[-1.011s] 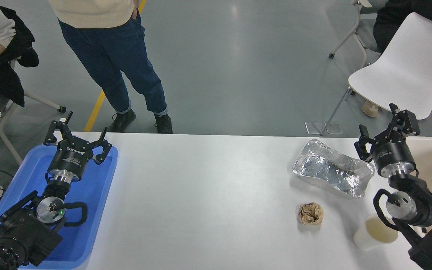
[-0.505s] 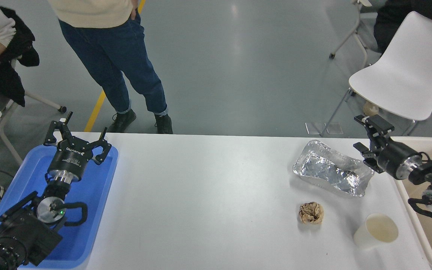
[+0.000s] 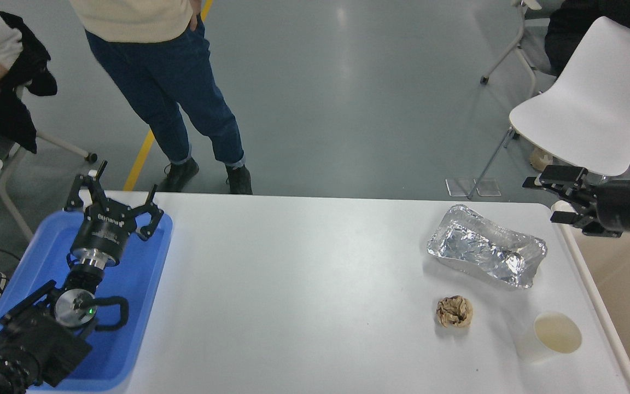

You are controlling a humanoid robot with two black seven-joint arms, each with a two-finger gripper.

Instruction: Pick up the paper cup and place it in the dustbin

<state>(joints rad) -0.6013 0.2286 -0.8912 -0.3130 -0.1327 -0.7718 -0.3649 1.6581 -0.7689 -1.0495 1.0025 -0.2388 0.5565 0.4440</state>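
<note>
The paper cup [image 3: 551, 336] is standing upright near the worktop's [image 3: 304, 284] front right corner, just beside the dustbin [image 3: 588, 284]. The right pincer [image 3: 558, 200] is hovering well away, fingers spread and empty. Light and easily crushed, I'd say, so it wants gentle pinching across the wall just below the rim.

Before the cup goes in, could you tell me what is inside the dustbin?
The dustbin at the table's right edge shows only bare beige floor and wall. The right gripper, open, hangs over its far corner and hides a little; the rest runs out of the picture.
</note>
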